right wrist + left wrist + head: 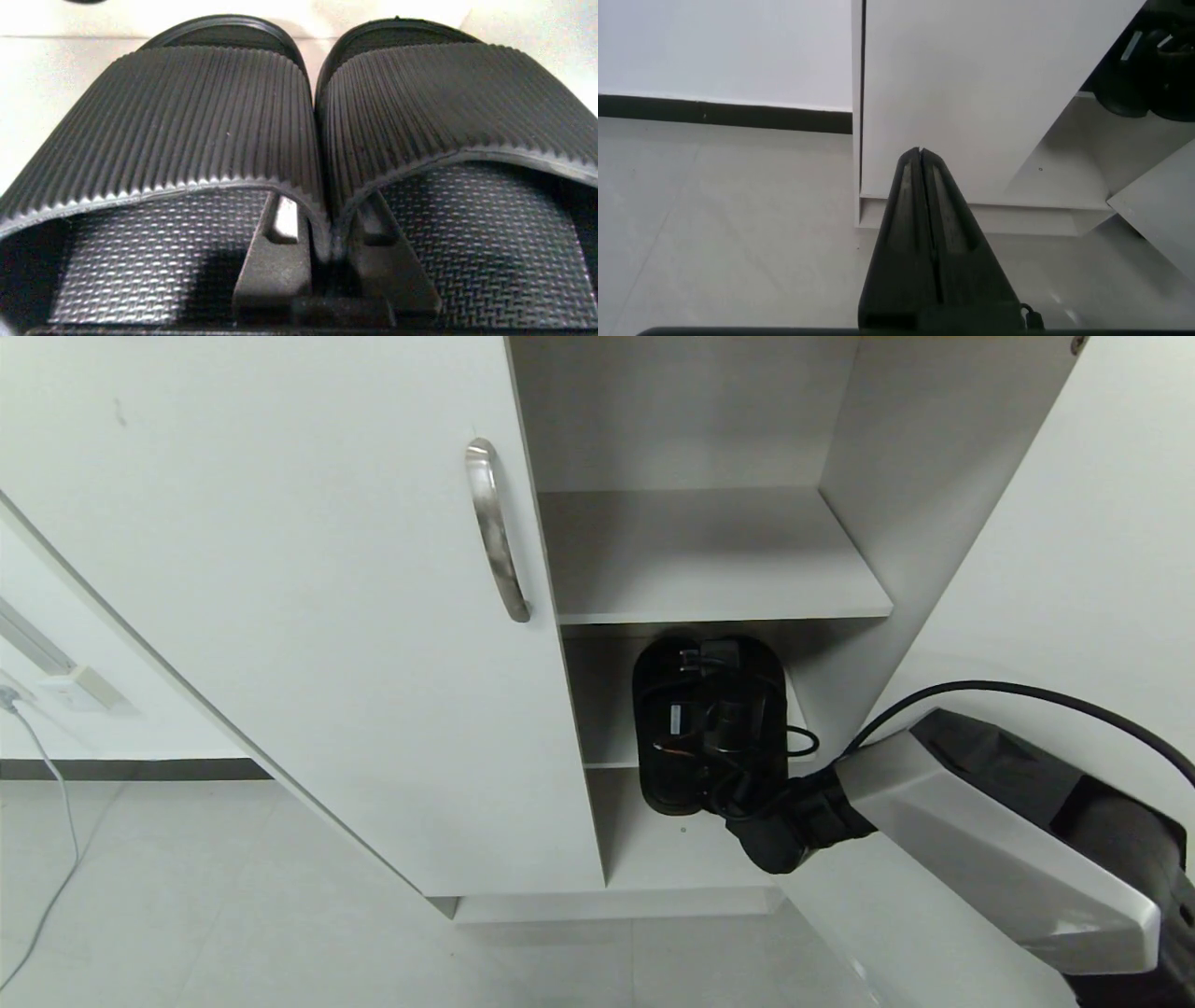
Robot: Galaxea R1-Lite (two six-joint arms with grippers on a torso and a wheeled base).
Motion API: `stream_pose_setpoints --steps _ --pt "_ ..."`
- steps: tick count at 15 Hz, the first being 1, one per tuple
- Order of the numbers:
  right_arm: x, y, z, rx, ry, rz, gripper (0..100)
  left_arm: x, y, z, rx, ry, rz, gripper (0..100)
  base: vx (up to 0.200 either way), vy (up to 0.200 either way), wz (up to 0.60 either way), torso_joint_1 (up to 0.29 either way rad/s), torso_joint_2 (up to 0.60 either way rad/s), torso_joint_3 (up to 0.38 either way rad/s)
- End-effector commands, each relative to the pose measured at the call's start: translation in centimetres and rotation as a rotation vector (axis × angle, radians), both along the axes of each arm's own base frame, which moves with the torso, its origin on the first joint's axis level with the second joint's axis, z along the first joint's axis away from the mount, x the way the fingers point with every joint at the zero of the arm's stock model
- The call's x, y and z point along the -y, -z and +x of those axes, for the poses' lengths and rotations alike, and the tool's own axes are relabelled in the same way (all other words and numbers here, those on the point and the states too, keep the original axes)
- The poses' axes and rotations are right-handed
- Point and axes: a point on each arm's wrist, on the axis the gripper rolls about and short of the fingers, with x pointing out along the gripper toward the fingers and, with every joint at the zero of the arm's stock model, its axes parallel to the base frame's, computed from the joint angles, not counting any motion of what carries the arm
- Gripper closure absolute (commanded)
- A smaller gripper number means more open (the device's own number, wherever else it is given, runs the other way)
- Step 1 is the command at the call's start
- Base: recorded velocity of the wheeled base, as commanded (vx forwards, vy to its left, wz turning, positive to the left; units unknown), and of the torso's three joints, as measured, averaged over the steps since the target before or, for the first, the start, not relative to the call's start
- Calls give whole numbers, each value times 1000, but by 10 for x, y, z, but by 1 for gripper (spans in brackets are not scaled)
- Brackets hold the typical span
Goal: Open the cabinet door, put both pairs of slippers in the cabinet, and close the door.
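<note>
Head view: white cabinet (896, 476), its left door (280, 569) shut, with a curved metal handle (495, 532); the right door (1074, 569) is swung open. A bare shelf (709, 555) crosses the open half. A black pair of slippers (658, 728) sits in the opening below that shelf, soles side by side; I cannot tell whether it rests on anything. The right arm (980, 821) comes in from the right to meet the pair. Left wrist view: left gripper (920, 215) with fingers pressed together, above the pale floor (710, 215), facing the foot of the shut door. Right wrist view: right gripper (322, 247) clamped on the adjoining inner edges of the two ribbed straps.
</note>
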Motion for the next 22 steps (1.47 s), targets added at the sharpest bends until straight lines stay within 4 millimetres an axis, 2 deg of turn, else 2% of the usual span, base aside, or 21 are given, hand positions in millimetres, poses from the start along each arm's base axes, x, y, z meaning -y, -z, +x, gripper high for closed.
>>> stream_pose_setpoints --steps 1,7,20,21,22 --pt "-5 -4 7 10 0 7 100 0 0 0 -1 -1 0 100 0 0 0 0 0 0" --pt "-2 -13 21 17 -1 11 100 0 0 0 -1 -1 3 100 0 0 0 0 0 0" --pt "-1 -1 28 -6 0 -3 100 0 0 0 -1 -1 4 100 0 0 0 0 0 0" --pt "-1 0 28 -14 1 -8 0 0 0 0 -1 -1 4 100 0 0 0 0 0 0" --pt "-1 1 27 -18 0 -11 0 0 0 0 -1 -1 4 100 0 0 0 0 0 0"
